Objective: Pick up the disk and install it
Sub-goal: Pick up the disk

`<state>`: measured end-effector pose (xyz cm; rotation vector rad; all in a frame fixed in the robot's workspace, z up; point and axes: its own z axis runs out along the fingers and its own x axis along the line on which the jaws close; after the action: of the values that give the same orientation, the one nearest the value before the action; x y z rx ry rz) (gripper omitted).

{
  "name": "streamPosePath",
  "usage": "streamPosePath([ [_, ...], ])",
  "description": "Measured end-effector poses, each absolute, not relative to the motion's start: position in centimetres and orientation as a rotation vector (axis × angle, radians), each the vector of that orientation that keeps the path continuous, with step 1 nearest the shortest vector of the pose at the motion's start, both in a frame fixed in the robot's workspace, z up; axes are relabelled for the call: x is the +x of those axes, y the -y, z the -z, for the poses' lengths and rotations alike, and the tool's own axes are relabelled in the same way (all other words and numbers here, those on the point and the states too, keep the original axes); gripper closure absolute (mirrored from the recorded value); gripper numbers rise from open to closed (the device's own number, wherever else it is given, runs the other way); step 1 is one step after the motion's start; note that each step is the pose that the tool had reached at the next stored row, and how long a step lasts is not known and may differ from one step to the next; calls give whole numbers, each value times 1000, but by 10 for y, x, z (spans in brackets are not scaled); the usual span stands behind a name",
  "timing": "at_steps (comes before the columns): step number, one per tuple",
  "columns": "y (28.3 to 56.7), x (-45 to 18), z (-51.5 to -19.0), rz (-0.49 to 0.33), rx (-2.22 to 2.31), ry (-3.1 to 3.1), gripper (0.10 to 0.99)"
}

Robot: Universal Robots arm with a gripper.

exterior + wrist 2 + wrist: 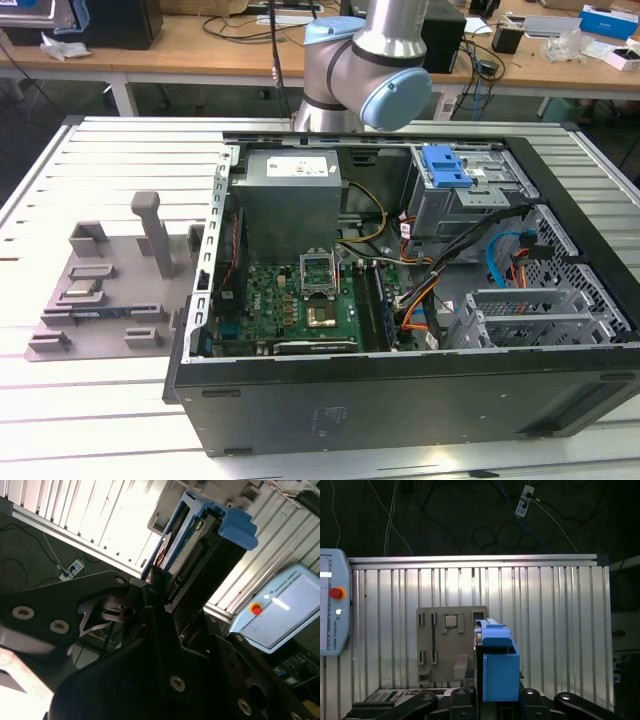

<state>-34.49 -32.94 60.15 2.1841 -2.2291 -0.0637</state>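
Well, the disk (187, 550) is pinched edge-on between the gripper's (165, 589) black fingers (156, 582). Its blue carrier bracket (497, 672) points away from the wrist, up above the ribbed table (545, 630) and the grey parts tray (437, 640). Its label is turned too steeply to read. In the exterior view the arm (365, 60) stands upright behind the open computer case (400, 390).

disk (497, 680): 1 | computer case (400, 405): 1 | grey tray (120, 272): 1 | chip (82, 293): 1 | pendant (330, 625): 1 | robot arm (375, 60): 1 | table (110, 150): 1
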Motion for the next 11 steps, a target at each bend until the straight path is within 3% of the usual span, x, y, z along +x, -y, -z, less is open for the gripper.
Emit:
streamPosePath([
  [11,329,-295,-589,63,2184,2229,725],
])
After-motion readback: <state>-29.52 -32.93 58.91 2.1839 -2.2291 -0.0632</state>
